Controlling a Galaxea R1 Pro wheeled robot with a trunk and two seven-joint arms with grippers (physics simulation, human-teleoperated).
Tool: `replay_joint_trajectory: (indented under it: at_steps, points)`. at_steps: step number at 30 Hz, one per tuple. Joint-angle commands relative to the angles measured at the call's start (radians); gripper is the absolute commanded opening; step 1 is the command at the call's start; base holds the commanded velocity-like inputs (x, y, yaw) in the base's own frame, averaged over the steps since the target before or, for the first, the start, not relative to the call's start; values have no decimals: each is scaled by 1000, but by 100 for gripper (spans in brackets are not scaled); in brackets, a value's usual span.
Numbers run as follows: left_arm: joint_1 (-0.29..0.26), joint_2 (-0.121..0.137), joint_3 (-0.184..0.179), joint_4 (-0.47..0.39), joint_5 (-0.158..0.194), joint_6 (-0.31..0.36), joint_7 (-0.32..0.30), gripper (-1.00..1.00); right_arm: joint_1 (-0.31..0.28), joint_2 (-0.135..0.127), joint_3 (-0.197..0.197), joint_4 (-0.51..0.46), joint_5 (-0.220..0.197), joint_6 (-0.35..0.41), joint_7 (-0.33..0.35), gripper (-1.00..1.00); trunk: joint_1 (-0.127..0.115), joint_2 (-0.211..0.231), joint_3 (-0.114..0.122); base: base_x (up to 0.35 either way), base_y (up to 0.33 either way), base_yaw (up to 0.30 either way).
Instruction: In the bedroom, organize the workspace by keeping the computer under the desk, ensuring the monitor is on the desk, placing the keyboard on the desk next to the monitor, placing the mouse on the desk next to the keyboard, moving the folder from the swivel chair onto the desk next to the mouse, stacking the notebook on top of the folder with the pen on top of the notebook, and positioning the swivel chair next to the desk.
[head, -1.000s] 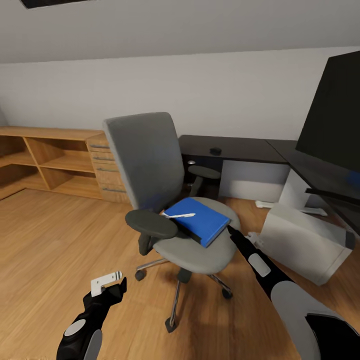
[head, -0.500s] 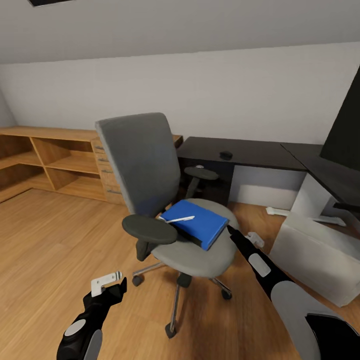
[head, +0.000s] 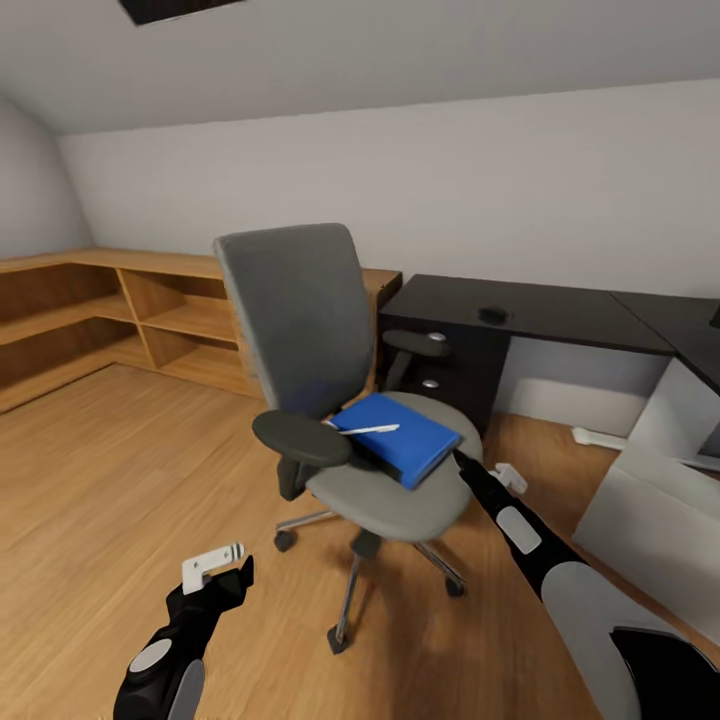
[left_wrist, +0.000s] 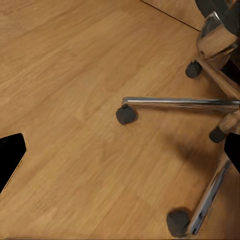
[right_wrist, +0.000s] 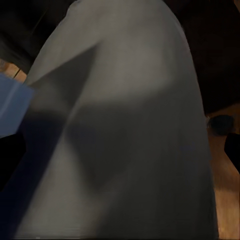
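Note:
The grey swivel chair (head: 300, 320) stands mid-floor, with the blue folder (head: 400, 440) lying on its seat and a white pen (head: 365, 430) on top of the folder. My right gripper (head: 462, 462) is open at the seat's edge, just beside the folder; its wrist view is close on the grey seat (right_wrist: 125, 125) with a folder corner (right_wrist: 10, 105). My left gripper (head: 215, 572) hangs open low over the floor, short of the chair's chrome base (left_wrist: 180, 102). The black desk (head: 540, 310) behind carries the mouse (head: 492, 314). The computer (head: 660, 520) sits at right. Monitor, keyboard and notebook are out of view.
Light wooden low shelves (head: 120, 310) run along the left and back walls. The desk's silver-knobbed drawers (head: 432, 360) face the chair's far armrest. Wooden floor (head: 120, 470) spreads wide to the left of the chair; casters (left_wrist: 126, 114) stick out around its base.
The background has shifted: the camera turned left, so the monitor slid out at the right and more shelving shows. Both arms keep their pose; folder and pen lie as before.

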Motion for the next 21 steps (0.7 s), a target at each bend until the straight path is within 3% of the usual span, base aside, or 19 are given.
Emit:
replay_joint_trajectory:
  at_steps: [1,6,16,21]
  points:
    - [-1,0,-1,1,10,4,6,100,-1,0,1,2,-11,-1,13,100,0,0,-1,0,0,273]
    - [-1,0,-2,4,9,3,6,100,-1,2,1,4,-11,-2,19,100,0,0,-1,53,0,273]
    - [-1,0,-3,4,9,2,6,100,-1,2,2,4,-11,-2,21,100,0,0,-1,299,0,273]
    - [-1,0,-3,6,9,3,6,100,-1,0,2,2,-11,-2,21,100,0,0,-1,46,0,252]
